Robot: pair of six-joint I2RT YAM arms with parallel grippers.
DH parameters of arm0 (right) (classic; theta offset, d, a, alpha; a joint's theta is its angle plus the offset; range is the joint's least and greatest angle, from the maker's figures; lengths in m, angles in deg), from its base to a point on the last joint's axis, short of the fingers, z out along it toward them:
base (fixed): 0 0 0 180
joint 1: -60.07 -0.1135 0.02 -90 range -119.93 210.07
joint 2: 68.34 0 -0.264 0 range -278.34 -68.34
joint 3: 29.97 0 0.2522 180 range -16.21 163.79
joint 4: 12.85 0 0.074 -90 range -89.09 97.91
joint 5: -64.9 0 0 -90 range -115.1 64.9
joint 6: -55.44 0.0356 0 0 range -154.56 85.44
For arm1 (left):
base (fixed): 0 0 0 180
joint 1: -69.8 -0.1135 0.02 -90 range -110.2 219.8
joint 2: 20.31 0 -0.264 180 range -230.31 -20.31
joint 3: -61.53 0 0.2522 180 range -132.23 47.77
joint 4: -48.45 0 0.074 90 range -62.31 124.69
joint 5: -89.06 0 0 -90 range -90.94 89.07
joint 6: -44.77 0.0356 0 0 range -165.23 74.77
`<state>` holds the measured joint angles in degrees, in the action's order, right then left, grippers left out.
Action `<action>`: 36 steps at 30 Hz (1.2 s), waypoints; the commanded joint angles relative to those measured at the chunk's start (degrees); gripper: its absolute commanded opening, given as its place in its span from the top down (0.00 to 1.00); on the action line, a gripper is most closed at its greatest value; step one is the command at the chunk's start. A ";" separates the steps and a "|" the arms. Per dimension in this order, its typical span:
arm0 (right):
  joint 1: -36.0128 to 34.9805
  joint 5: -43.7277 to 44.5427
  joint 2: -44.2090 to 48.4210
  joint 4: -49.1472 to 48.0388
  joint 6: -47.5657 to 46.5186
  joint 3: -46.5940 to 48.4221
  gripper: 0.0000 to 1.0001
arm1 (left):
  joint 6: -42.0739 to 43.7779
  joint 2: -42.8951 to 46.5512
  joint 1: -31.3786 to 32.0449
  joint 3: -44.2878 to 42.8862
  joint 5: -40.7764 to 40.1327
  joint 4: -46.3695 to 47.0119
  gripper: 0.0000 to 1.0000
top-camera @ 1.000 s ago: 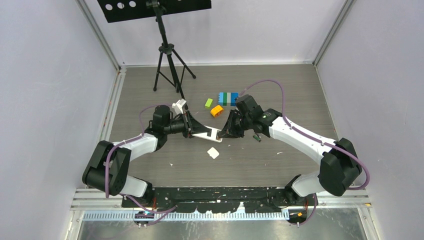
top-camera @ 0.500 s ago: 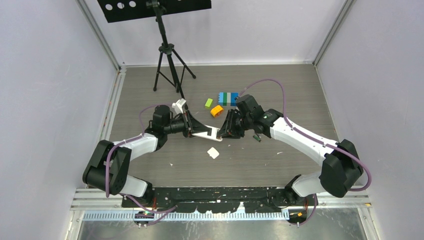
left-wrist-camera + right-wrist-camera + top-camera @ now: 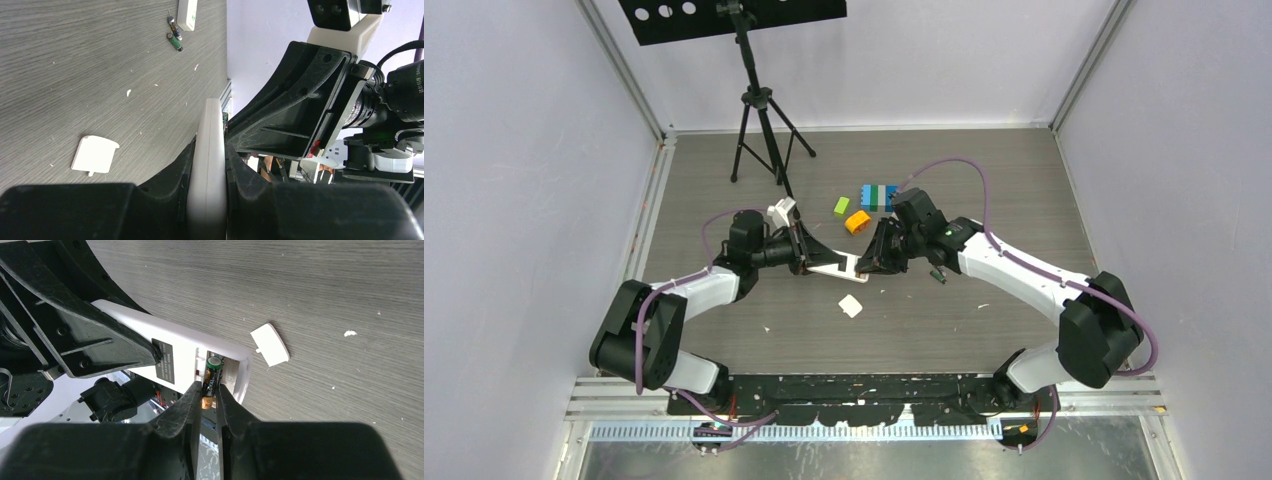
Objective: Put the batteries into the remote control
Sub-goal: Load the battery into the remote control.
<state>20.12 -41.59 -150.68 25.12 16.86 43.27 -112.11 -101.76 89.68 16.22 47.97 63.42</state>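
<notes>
pinching a battery [image 3: 212,373], the right gripper [image 3: 209,391] held it at the bay of the remote [image 3: 176,346], clamped by the left gripper [image 3: 207,161], well off every worktop [image 3: 984,170] edge.

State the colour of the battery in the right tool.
The battery is mostly black with a green end band, clearest in the right wrist view.

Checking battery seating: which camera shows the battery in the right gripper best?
Right wrist: the battery stands clear between the right gripper's fingers, its tip in the remote's open bay. Top external hides it behind the gripper; left wrist shows at most a sliver.
</notes>
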 commanded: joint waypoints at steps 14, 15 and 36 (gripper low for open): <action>-0.14 1.54 5.55 -0.40 1.61 -0.73 1.00 | 1.61 -0.16 0.07 -1.12 0.60 2.79 1.00; -0.07 1.55 5.74 -0.32 1.68 -0.77 1.00 | 1.77 -0.12 0.07 -1.08 0.65 2.68 1.00; 0.30 -2.38 0.55 3.82 2.92 -0.73 0.91 | 2.10 0.86 0.07 -1.18 0.98 2.12 1.00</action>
<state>20.26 -43.25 -149.44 29.38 19.44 42.11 -110.18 -102.22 89.68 16.22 47.86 63.12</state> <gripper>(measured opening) 0.121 0.224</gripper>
